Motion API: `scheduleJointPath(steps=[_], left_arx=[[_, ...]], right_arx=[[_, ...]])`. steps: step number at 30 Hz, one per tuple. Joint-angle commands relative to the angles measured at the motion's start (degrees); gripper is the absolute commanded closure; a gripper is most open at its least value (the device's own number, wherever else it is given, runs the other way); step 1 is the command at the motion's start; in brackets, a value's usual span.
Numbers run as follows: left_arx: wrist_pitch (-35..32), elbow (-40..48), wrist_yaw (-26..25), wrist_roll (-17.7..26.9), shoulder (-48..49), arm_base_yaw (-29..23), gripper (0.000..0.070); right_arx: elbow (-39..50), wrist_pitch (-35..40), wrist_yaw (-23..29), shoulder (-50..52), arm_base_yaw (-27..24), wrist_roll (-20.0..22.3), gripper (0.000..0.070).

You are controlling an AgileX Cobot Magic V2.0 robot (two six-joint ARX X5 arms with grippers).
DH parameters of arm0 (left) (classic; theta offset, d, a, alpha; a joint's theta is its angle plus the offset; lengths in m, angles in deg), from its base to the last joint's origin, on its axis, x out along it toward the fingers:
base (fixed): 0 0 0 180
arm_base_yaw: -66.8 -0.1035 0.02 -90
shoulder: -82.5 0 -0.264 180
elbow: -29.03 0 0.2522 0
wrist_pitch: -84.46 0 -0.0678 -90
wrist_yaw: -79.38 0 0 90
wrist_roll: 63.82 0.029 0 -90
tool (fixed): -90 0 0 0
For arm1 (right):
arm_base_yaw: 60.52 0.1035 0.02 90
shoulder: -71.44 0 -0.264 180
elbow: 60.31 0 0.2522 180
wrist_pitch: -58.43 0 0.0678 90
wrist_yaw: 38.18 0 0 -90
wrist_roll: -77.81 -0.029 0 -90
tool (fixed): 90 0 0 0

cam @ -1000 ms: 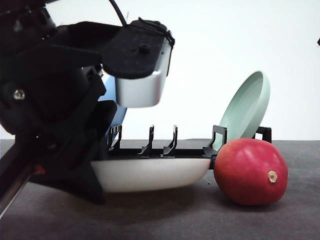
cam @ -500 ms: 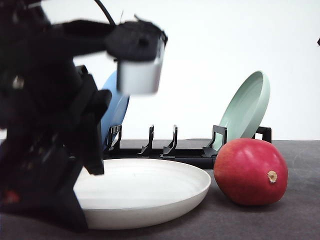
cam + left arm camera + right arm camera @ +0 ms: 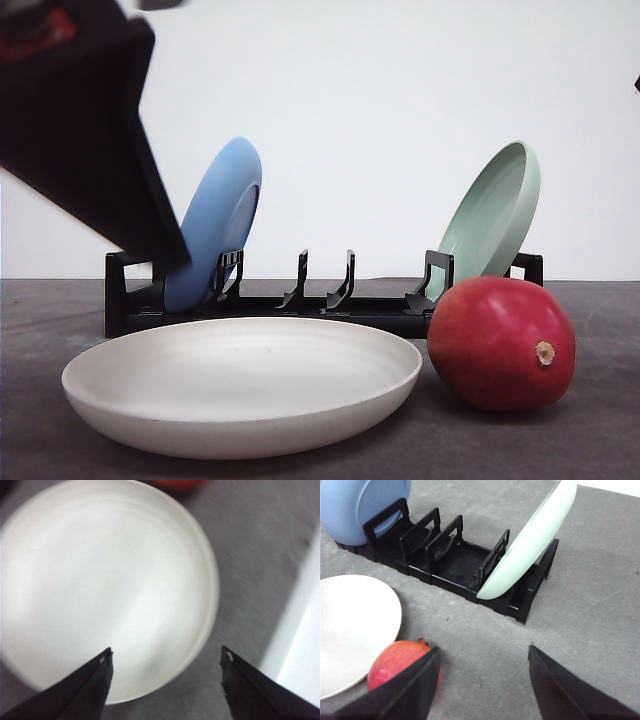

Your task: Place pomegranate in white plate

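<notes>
Pomegranate (image 3: 400, 662) partly behind right end effector (image 3: 485, 680) finger, frame-cropped.

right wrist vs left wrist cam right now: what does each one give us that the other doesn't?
Right wrist view alone: the black rack with the blue plate at one end and the pale green plate leaning at the other, plus a clear look at the pomegranate resting on the table just off the white plate, with the open right gripper above.

Left wrist view alone: the white plate's whole bare inside, seen from above between the open left gripper fingers.

Both: white plate, grey table, pomegranate (a red blur in the left view).
</notes>
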Motion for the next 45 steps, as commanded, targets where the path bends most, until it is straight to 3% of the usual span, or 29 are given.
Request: scheduleJointPath(steps=[1,12,18,28,35,38,45], left_arx=[[0.08,-0.85,-0.81,-4.38,1.05,-2.45,0.0291],[0.25,-0.23,-1.23,-5.88,10.74,-21.98,0.0292],[0.26,0.53,-1.5,-5.53,15.25,-30.87,0.0293],[-1.94,4.41,-13.07,-5.49,18.71,-43.41,0.0293],[-1.62,4.48,-14.46,-5.39,18.8,-45.81,0.0296],[-1.62,4.48,-14.46,-5.39,18.8,-45.81,0.0306],[-1.62,4.48,-14.46,-5.37,18.8,-45.81,0.0306]], right_arx=[[-0.74,0.56,0.01,-0.21,0.24,-0.2,0.0344],[-0.74,0.56,-0.02,-0.2,0.24,-0.23,0.0344],[-0.74,0.56,-0.04,-0.2,0.24,-2.22,0.0344],[-0.74,0.52,-5.44,-0.22,0.95,-8.86,0.0343],[-1.44,-0.23,-5.53,-2.9,5.76,-19.28,0.0343],[-2.66,-2.13,-2.19,-6.84,9.02,-24.07,0.0342],[-6.83,-4.61,5.48,-19.02,16.51,-27.3,0.0287]])
